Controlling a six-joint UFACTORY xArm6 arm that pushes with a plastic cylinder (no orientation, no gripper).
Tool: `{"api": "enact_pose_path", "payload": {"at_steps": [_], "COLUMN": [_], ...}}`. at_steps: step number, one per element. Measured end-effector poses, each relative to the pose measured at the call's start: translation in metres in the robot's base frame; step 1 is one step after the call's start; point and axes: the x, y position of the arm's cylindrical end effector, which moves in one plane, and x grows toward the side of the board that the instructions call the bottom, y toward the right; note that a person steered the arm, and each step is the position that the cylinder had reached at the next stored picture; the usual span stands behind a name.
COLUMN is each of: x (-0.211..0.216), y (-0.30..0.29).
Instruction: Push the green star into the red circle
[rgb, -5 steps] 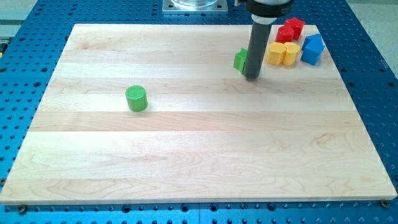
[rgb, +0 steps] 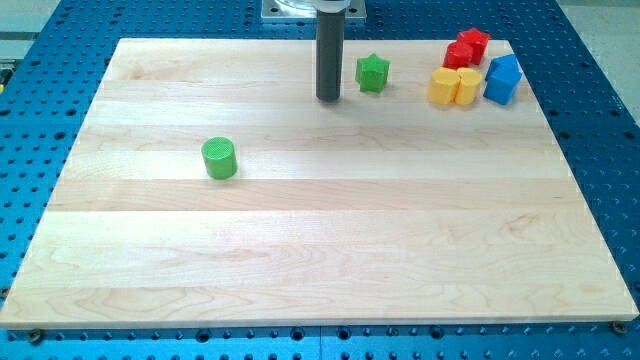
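Standing near the view's top centre of the board, my tip (rgb: 328, 98) touches the wood just to the view's left of the green star (rgb: 372, 72), with a small gap between them, no contact. No jaws here, just a straight dark rod holding nothing. Rod runs straight up out of the view's top edge.

Green star sits upright on the board, near the top edge, between the rod and the cluster of blocks at the view's top right. It is apart from that cluster.

Cluster: two yellow blocks side by side, touching, exact shapes hard to tell. Blue block (rgb: 503, 79) just to their right, house-like shape with a peaked top, touching or almost touching the nearer yellow one. Two red blocks behind them toward the view's top, one star-shaped, the other not clearly a circle from here; shape cannot be told for sure.

Green cylinder (rgb: 219, 158) stands alone on the view's left half, well apart from everything else.

Wooden board (rgb: 320, 260) lies on a blue perforated table (rgb: 600, 150).
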Motion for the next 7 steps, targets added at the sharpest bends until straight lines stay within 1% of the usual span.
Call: {"api": "enact_pose_path", "payload": {"at_steps": [1, 2, 3, 4, 5, 7], "x": [-0.015, -0.023, -0.028, -0.028, -0.028, -0.028], "y": [0.034, 0.089, 0.131, 0.138, 0.131, 0.01]}}
